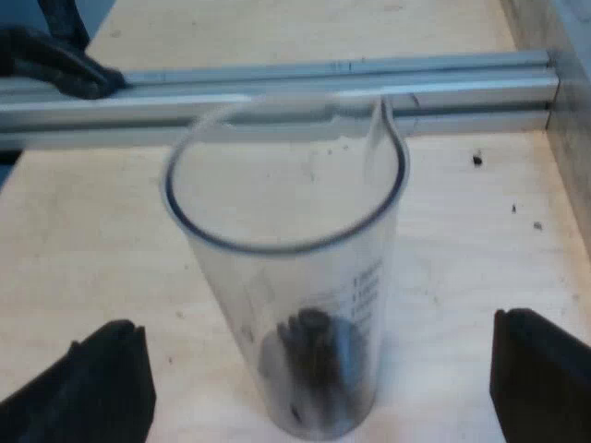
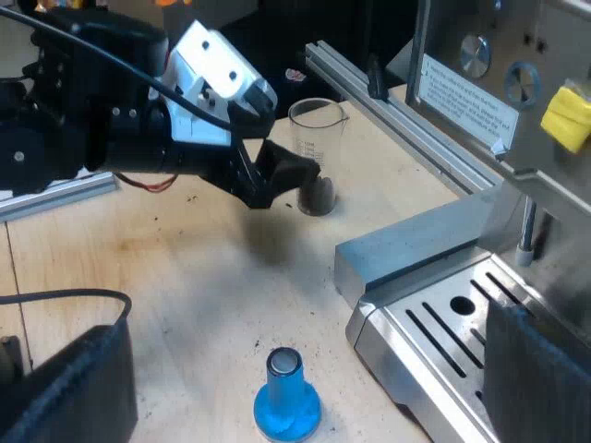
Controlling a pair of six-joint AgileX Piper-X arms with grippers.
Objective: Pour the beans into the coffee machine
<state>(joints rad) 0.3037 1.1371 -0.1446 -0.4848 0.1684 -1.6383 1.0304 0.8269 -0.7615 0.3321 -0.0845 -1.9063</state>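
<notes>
Clear plastic, by the look of it: the measuring glass (image 1: 286,268) stands upright on the wooden table (image 1: 83,240), a small dark heap of beans (image 1: 314,360) in its bottom and printed marks down its wall. A pouring lip sits on its rim, on the side toward the aluminium rail (image 1: 277,92), which runs just beside the glass.

My left gripper (image 1: 319,323) is level with the glass, jaws spread wide, one finger on each side and both apart from the wall. It holds nothing.

I judge this glass light, thin-walled and smooth, so it could slip or tip if nudged low. The best hold looks to be around the middle of the wall, above the beans, squeezing gently and keeping it upright.

Well apart from the glass, my right gripper (image 2: 314,323) hangs with jaws wide and empty. A blue tamper (image 2: 286,397) stands on the table, nearer to it than to the glass. The espresso machine (image 2: 499,83) stands to the right of the glass.
</notes>
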